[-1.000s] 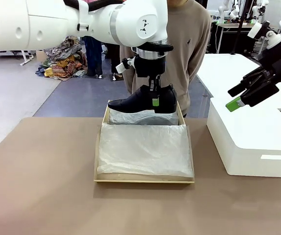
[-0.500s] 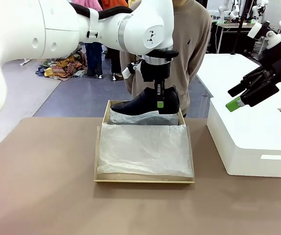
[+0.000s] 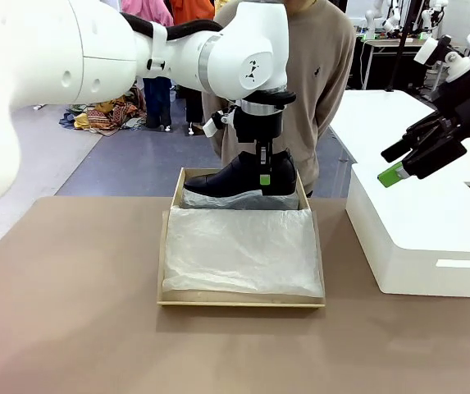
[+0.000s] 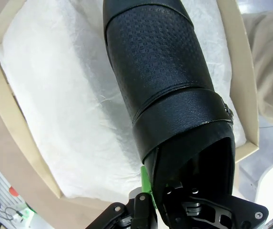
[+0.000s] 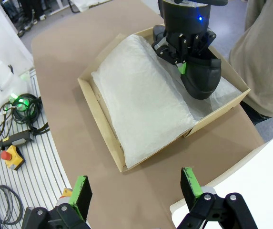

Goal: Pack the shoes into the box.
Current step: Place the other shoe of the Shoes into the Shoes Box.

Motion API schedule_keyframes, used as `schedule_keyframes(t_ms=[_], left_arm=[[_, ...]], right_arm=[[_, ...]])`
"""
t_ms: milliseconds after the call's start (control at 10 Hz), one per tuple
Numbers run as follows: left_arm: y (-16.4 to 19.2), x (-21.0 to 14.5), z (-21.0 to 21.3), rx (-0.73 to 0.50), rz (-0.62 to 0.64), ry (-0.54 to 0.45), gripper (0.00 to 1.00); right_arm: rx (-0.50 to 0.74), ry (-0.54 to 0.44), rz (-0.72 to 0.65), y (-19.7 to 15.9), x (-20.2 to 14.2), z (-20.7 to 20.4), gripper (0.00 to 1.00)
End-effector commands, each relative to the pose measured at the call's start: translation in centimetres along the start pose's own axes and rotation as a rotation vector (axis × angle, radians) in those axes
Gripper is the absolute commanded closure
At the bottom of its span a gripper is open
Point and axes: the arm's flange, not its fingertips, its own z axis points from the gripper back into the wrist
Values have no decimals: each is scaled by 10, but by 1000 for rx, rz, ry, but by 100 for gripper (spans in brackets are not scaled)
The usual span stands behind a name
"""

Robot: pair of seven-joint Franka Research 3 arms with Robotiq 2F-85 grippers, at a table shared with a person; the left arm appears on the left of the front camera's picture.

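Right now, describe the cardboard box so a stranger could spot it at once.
At the middle of the brown table sits a shallow tan cardboard box lined with white tissue paper. Unlike the larger, closed white box on its right, it is open-topped.

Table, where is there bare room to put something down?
The table is bare left of the box, and in a strip between the box's near rim and the table's near edge. A narrow gap runs between the box and the white box. Crowded: the box's far end, where the left tool holds the shoe.
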Motion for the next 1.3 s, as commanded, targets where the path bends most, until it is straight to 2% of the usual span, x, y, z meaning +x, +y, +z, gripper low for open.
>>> schedule_keyframes(t_ms=[0, 1200], left_arm=[[0, -6, 0, -3, 48, -24, 100], [-4, -17, -47, 3, 120, -102, 100]], right_arm=[[18, -26, 9, 0, 2, -1, 0], [18, -26, 9, 0, 2, -1, 0]])
